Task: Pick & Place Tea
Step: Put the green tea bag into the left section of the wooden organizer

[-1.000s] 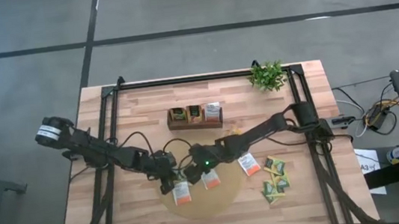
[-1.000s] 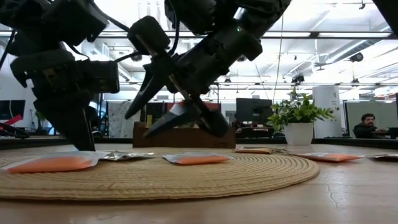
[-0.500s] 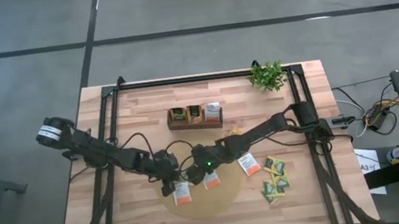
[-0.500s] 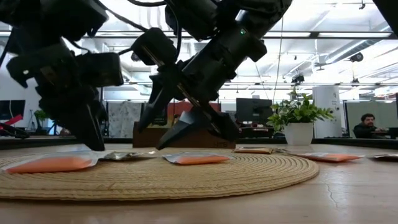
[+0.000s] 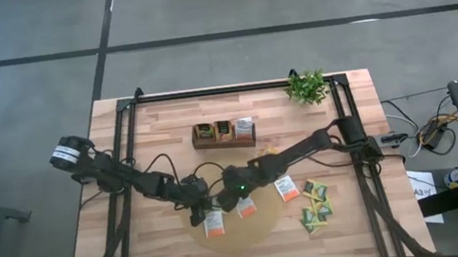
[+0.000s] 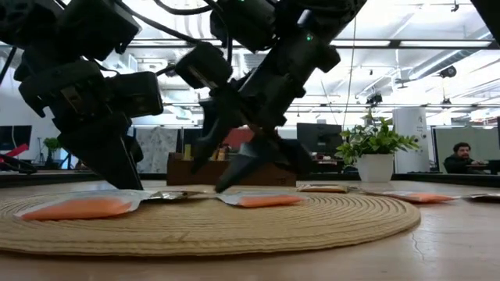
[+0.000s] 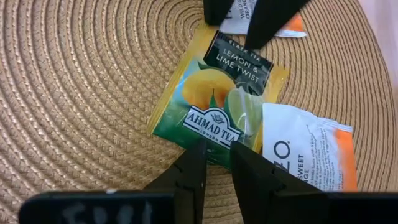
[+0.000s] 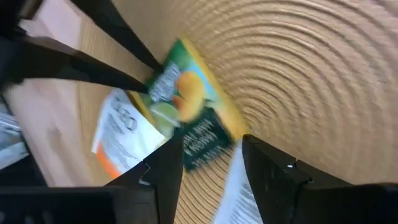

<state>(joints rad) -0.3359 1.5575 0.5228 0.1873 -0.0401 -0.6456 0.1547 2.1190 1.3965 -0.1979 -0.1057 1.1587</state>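
Observation:
A yellow-green lemon tea sachet lies flat on the round tan mat, partly under a white-and-orange sachet. My left gripper points down at the lemon sachet's edge and is partly open. My right gripper is open, low over the same sachet, its fingers at the opposite edge. Two more white-and-orange sachets lie nearby, the second half off the mat. A loose heap of green and yellow sachets rests on the table to the right. My left gripper straddles the lemon sachet's edge next to the overlapping white sachet, with its two fingertips. The fingers come from above, slanting from the table's left. The sachet stays flat on the mat.
The dark brown three-compartment tray stands behind the mat and holds upright sachets. A small green plant sits at the far right. Both arms cross low over the mat's left half. Bare wood lies left of the mat.
My left gripper has moved toward the table's right, and the mat with its sachets has slid a little to the right. My right gripper has dropped lower toward the mat and turned steeper, staying open.

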